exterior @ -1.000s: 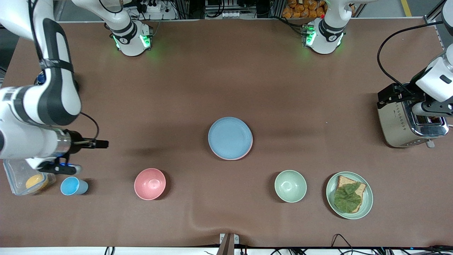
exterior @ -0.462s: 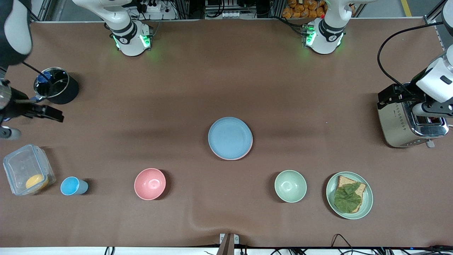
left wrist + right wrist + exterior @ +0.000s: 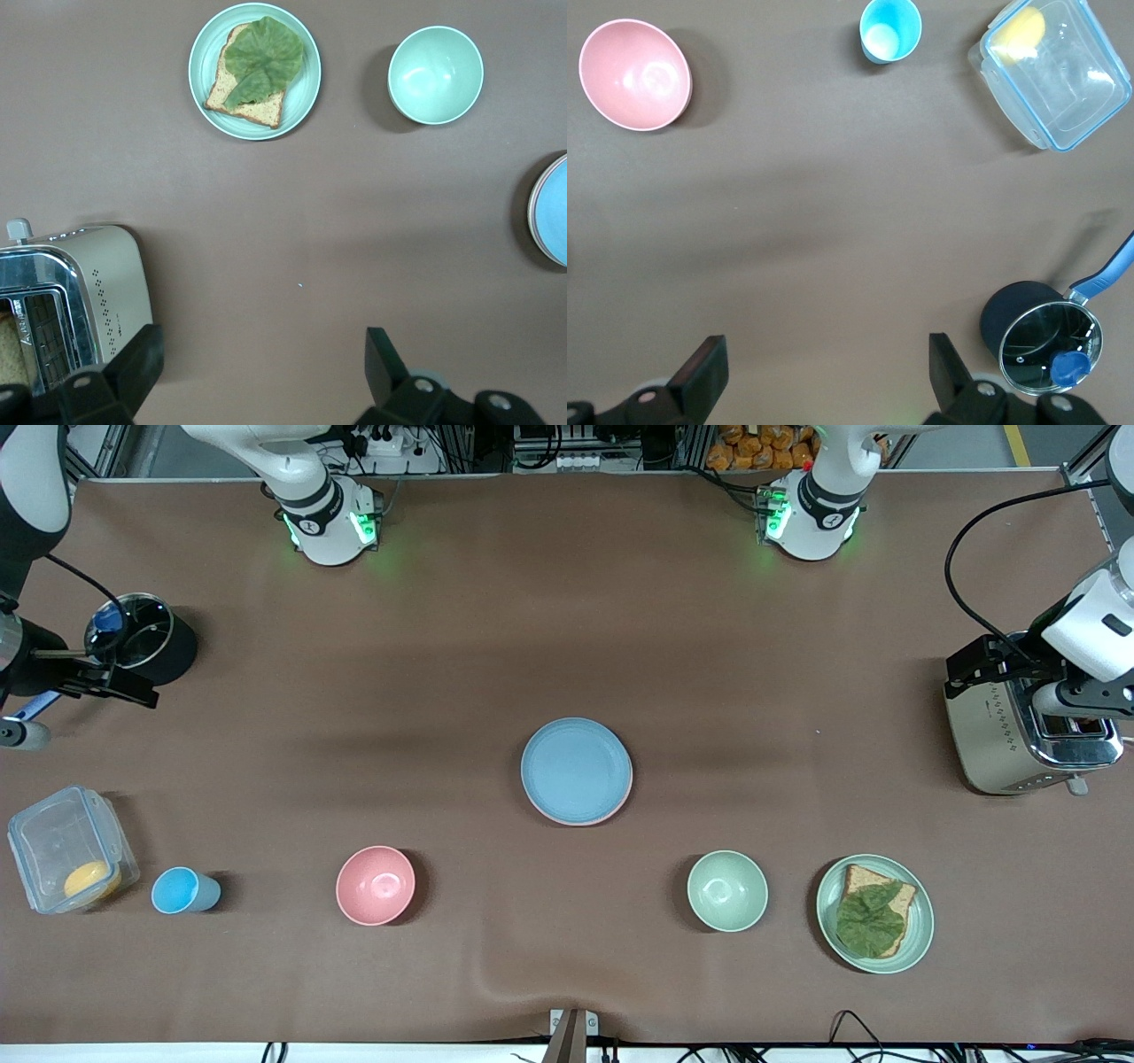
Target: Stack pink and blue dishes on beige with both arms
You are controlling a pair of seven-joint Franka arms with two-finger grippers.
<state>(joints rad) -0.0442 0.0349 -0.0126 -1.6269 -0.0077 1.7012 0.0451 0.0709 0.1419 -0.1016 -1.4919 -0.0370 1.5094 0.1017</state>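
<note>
Both sets of jaws stand apart and hold nothing. In each wrist view the two fingers show wide of one another with bare table between them.

Work through the layout from the front camera outward. Nearest that camera runs a row of bystanders: the green plate with toast, the green bowl, the pink bowl, the blue cup and the clear container. None of these belongs to the task.

Farther from the camera, at mid-table, you find the blue plate. It lies on top of the pink plate, of which only a thin crescent of rim shows. A pale edge under the blue plate appears in the left wrist view, but you cannot confirm the beige plate from these pictures; it is probably at the bottom of the stack. Judged from this, the stacking looks done or nearly done.

Farther still, the right gripper hovers at the right arm's end of the table beside the dark pot, and the left gripper hangs over the toaster at the left arm's end. Both are well apart from the plates.

Handling notes, as estimates:
- Expect the plates to be light, stiff and matte, so moderately grippy.
- Treat them as breakable if dropped.
- Take hold at the low rim, one finger above and one below.
- Lift only the top plate; the flat faces may slide on each other.
</note>
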